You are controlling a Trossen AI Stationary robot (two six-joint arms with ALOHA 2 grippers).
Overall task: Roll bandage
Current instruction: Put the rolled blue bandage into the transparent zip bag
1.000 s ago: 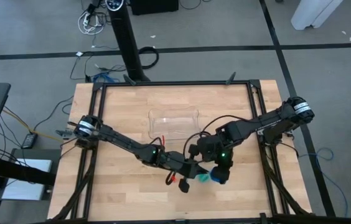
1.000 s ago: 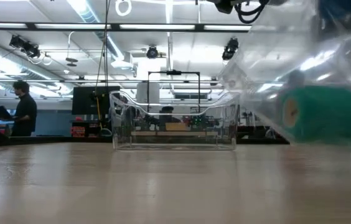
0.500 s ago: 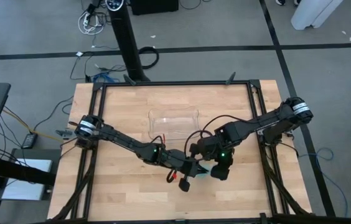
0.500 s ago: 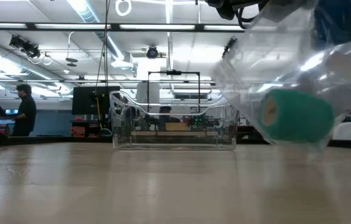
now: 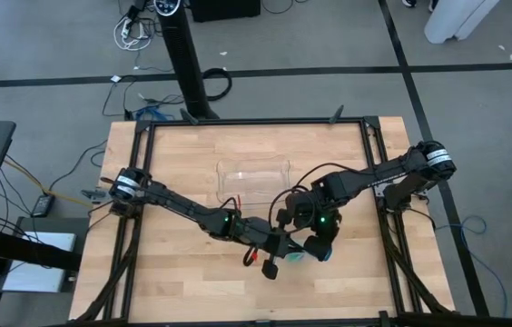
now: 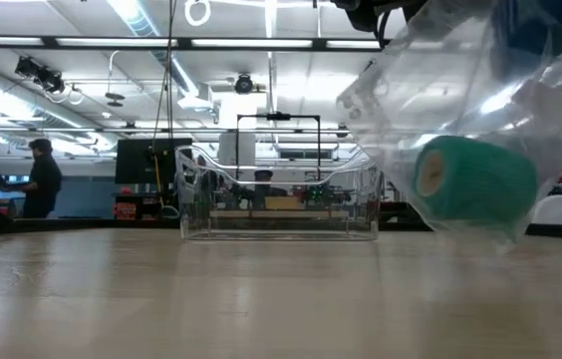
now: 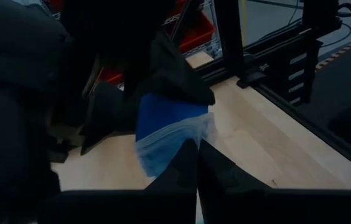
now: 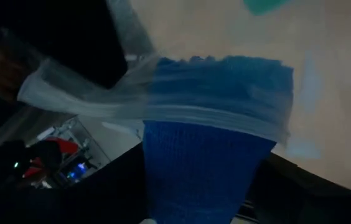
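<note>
Here the blue bandage (image 8: 210,155) sits partly inside a clear bag (image 6: 480,90) above the desk (image 5: 183,282), the left hand (image 5: 279,250) clamped on the bag's edge, the right hand (image 5: 318,247) apart at the bandage, apparently mid-bagging; next, push it fully in.

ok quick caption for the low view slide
Teal-green roll inside a clear plastic bag hanging above the wooden table, clear tray behind.

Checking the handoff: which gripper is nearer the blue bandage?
Right. The right gripper is right at the bandage, which fills its wrist view. The left gripper, shut, sits just short of it, with the bandage beyond its tips.
</note>
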